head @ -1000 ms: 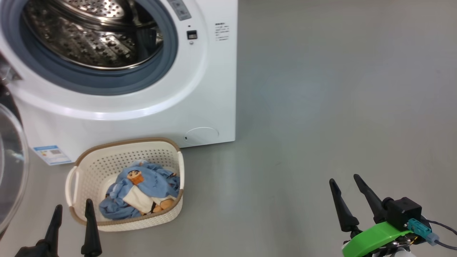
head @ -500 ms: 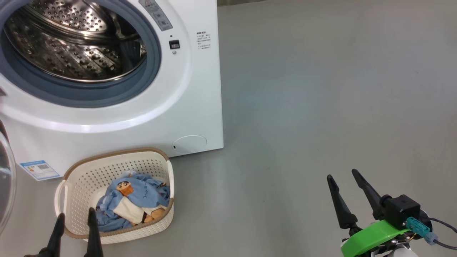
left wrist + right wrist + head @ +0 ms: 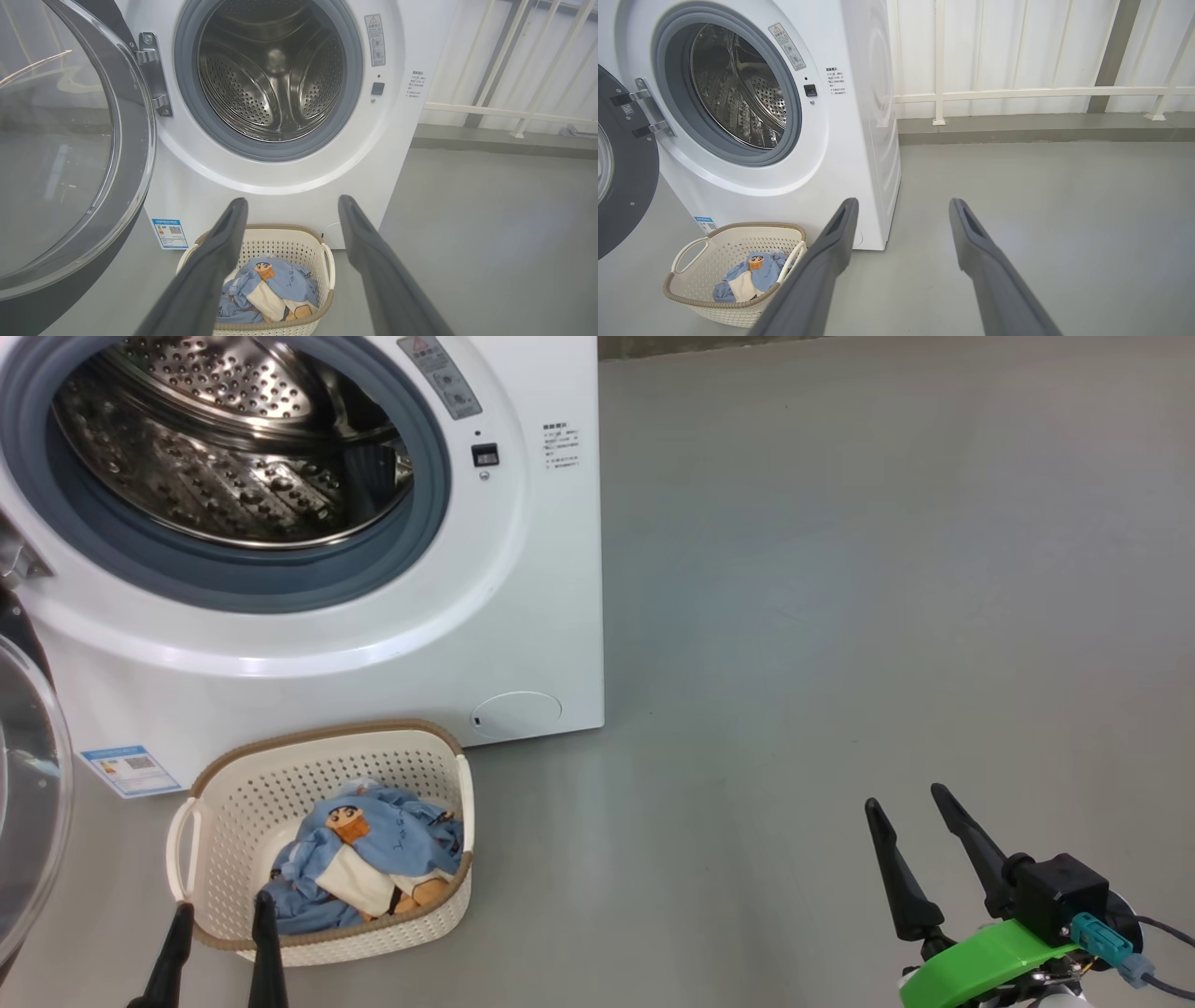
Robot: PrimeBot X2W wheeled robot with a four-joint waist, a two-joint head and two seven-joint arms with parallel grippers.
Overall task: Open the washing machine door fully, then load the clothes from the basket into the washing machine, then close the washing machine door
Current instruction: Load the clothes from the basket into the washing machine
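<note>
A big white boxy front-loading washing machine [image 3: 523, 616] stands on a smooth grey floor [image 3: 840, 569]. Its large round door with a glossy black ring and clear glass porthole [image 3: 60, 149] is swung wide on the hinge at the view's left. This leaves the grey rubber gasket [image 3: 233, 583] and the perforated steel drum [image 3: 233, 457] open to the front.

A small cream-white perforated plastic basket with a brown rim [image 3: 373, 933] sits upright on the floor, just in front of the machine's lower edge and below the drum mouth. Its long axis runs roughly along the machine's front, with its 2 handles at the ends. Light blue printed clothes [image 3: 373, 845] lie crumpled inside it.

The open door's edge is near the basket's left end. To the right of the basket and machine the floor is wide and bare.

The left gripper [image 3: 222, 905] is in the air short of the basket and above its near rim, its 2 fingers spread and holding nothing. The right gripper [image 3: 904, 798] is well apart over bare floor, fingers likewise spread. A white railing [image 3: 1017, 93] and pale wall close the room behind.
</note>
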